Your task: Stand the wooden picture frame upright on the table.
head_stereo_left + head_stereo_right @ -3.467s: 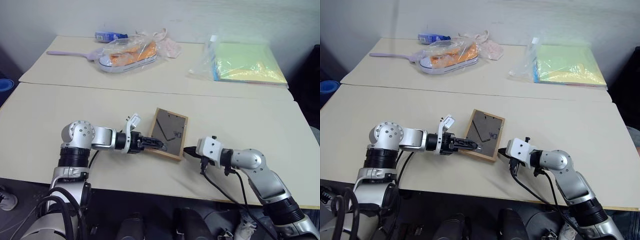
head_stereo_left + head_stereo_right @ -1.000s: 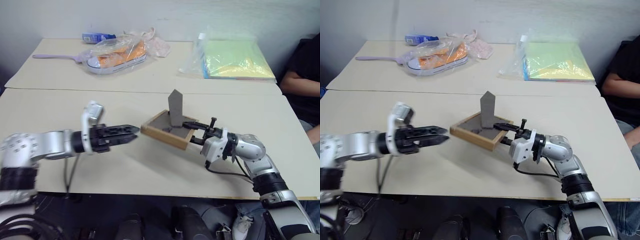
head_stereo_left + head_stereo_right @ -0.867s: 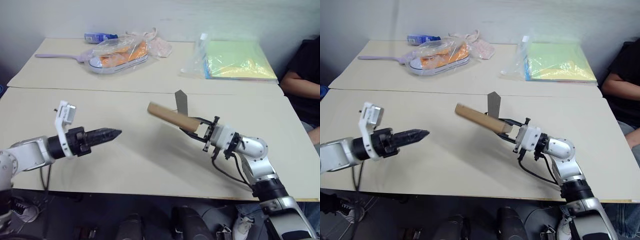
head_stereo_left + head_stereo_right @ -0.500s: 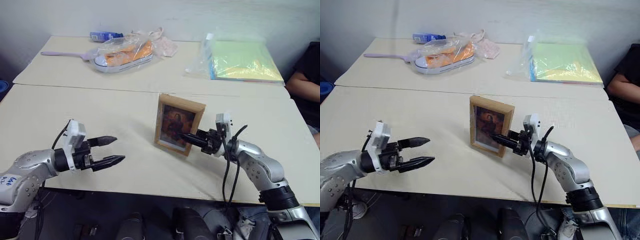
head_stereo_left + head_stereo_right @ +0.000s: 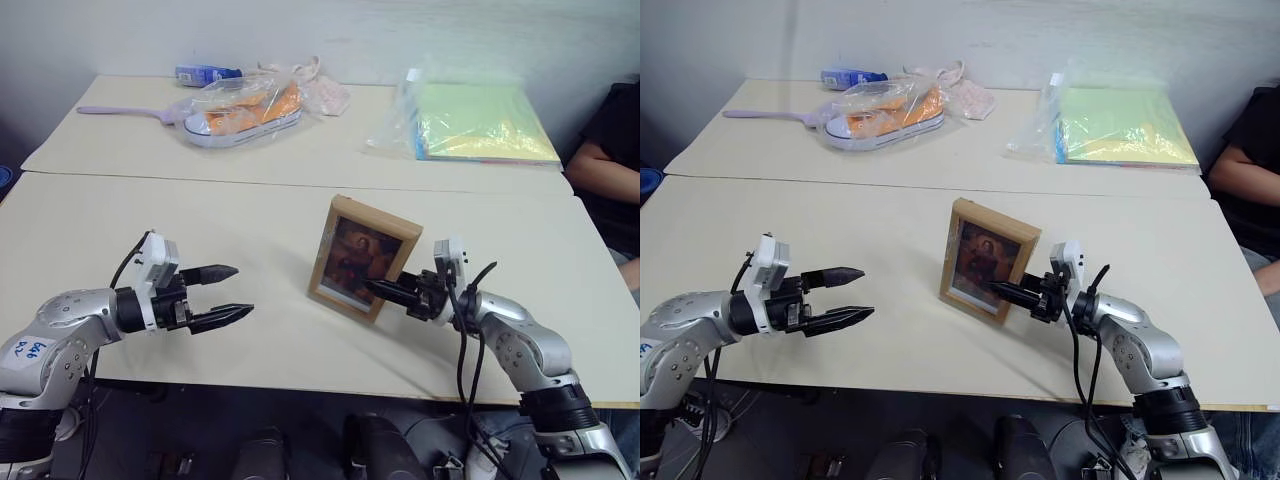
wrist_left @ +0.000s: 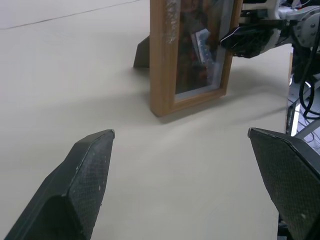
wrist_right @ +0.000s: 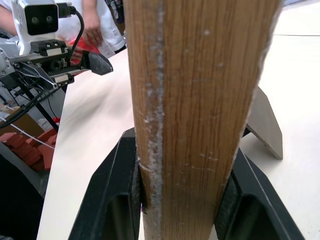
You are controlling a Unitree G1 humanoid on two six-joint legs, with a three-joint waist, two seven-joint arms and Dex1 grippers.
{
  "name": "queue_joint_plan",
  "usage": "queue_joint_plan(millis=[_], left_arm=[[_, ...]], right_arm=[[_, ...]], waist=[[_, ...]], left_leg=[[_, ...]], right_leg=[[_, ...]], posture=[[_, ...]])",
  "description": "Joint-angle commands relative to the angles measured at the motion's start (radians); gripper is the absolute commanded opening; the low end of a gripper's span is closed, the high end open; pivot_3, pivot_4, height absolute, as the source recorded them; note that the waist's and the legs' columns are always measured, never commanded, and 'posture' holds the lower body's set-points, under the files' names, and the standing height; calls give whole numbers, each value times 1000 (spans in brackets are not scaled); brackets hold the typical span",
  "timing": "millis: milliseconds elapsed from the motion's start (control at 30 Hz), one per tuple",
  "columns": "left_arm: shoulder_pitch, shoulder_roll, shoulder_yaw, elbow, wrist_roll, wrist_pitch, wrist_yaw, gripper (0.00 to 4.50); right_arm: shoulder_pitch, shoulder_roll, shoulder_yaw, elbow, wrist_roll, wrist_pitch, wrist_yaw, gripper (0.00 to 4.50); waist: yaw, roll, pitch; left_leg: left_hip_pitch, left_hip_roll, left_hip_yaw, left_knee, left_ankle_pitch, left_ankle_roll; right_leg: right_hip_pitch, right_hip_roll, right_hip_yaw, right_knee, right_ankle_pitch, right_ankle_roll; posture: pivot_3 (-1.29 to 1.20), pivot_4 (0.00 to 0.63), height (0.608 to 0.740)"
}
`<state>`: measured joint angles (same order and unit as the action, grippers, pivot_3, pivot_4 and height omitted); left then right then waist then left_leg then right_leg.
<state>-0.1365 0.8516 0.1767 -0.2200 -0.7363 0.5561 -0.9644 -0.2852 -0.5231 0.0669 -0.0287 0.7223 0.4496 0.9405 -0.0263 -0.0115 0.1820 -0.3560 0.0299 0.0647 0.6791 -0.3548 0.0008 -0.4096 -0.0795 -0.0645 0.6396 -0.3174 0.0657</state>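
My left gripper [image 5: 228, 295] hovers over near part of table [image 5: 90, 215], fingers spread wide, nothing between them, well apart from frame. My right gripper [image 5: 378, 290] pinches lower right edge of wooden picture frame [image 5: 360, 256]; in right wrist view, black fingers [image 7: 112, 195] sit on both sides of wood border. Frame stands upright mid-table, bottom edge on surface, painting facing me, fold-out stand [image 6: 141, 52] propped behind. Person's arm [image 5: 600, 160] at table's right edge. Farther back: bagged sneaker [image 5: 240, 105], green paper stack in plastic [image 5: 480, 122], lilac brush [image 5: 125, 111].
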Motion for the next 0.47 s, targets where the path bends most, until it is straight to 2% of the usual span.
queue_joint_plan(millis=[33,200,233,300,367,467], left_arm=[[-11,-6,2,3,29,-24,-25,4500],[86,5,33,70,147,-169,-86,4500],[111,3,48,85,175,-212,-86,4500],[163,12,67,106,221,-276,-98,4500],[227,6,102,135,268,-365,-98,4500],[302,-13,164,145,312,-455,-71,4500]], right_arm=[[34,0,-9,-36,-11,2,42,2560],[129,-113,-73,-148,-71,-129,184,4309],[160,-141,-95,-152,-98,-179,211,4473],[211,-185,-134,-145,-138,-260,251,4473],[257,-224,-177,-70,-236,-482,317,4473],[289,-249,-250,64,-300,-690,357,4473]], waist=[[2,1,1],[-3,1,1],[-1,1,1],[1,1,1],[1,1,1],[1,1,1]], left_leg=[[-1,0,0,0,0,0],[-2,0,1,0,0,0],[-2,0,1,0,0,0],[-2,0,1,-1,0,1],[-2,0,1,-1,-1,1],[0,0,2,-1,-1,2]], right_leg=[[-1,0,0,0,0,0],[-2,0,0,3,0,1],[-3,1,0,2,0,1],[-2,1,0,-2,0,1],[-2,1,0,-2,0,1],[0,0,0,-2,0,1]], posture=[[0,150,740],[0,150,740],[0,150,740],[0,150,740],[0,150,740],[0,150,740]])
